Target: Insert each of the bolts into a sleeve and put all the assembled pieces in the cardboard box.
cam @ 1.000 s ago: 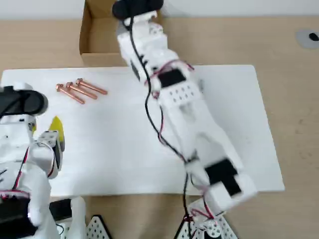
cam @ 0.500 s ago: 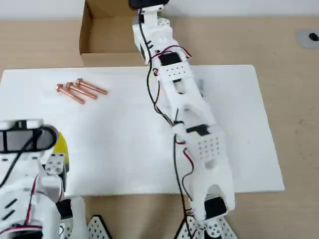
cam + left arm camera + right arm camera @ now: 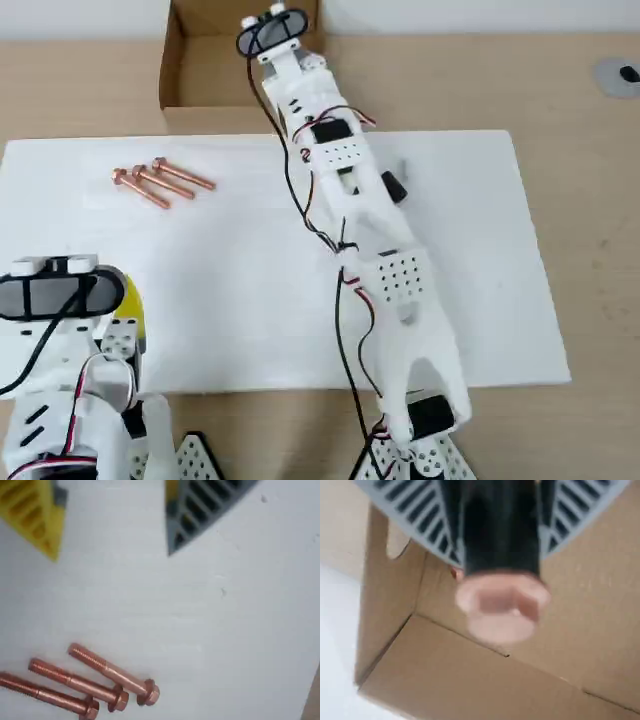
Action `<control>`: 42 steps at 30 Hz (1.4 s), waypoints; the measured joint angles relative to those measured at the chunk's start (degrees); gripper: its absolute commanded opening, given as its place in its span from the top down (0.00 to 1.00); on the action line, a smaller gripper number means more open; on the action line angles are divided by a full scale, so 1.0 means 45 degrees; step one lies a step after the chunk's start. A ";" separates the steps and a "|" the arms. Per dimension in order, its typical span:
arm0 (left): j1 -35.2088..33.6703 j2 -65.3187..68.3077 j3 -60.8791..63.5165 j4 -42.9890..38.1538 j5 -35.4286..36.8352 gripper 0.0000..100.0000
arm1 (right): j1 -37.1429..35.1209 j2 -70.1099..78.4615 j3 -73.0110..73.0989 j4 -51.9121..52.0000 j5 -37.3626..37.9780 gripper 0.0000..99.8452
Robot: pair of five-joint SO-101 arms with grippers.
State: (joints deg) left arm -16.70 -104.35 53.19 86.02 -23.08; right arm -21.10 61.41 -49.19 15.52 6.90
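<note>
Right gripper (image 3: 500, 530), clamping a sleeved bolt (image 3: 501, 600), had swung over the twelve-o'clock cardboard box (image 3: 445, 680), seemingly ready to drop it; left gripper (image 3: 115, 525) gaped wide.

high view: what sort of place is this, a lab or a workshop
Probably a robotics lab bench: two arms mounted at a wooden table's edge, three copper bolts laid out on a white mat, and the right gripper holding a sleeved bolt over a cardboard box.
</note>
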 measured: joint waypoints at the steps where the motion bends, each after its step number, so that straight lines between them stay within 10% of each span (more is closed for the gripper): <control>1: 0.0000 0.0000 0.0000 0.0176 0.0000 0.85 | 0.0000 0.0098 0.0000 0.0000 0.0020 0.98; 9: 0.0000 0.0000 0.0000 0.1114 0.0000 0.85 | 0.0000 0.0332 -0.0039 0.0020 0.0039 0.77; 23: 0.0000 0.0000 0.0430 0.1328 0.0000 0.85 | -0.0313 0.0098 -0.1289 0.1211 0.0020 0.76; 42: 0.0000 0.0000 0.0801 0.1328 -0.0098 0.85 | -0.1875 -0.4571 -0.8107 1.8598 0.0020 0.76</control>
State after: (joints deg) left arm -16.70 -104.35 56.79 92.00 -23.52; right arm -29.54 40.84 -85.67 99.21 6.99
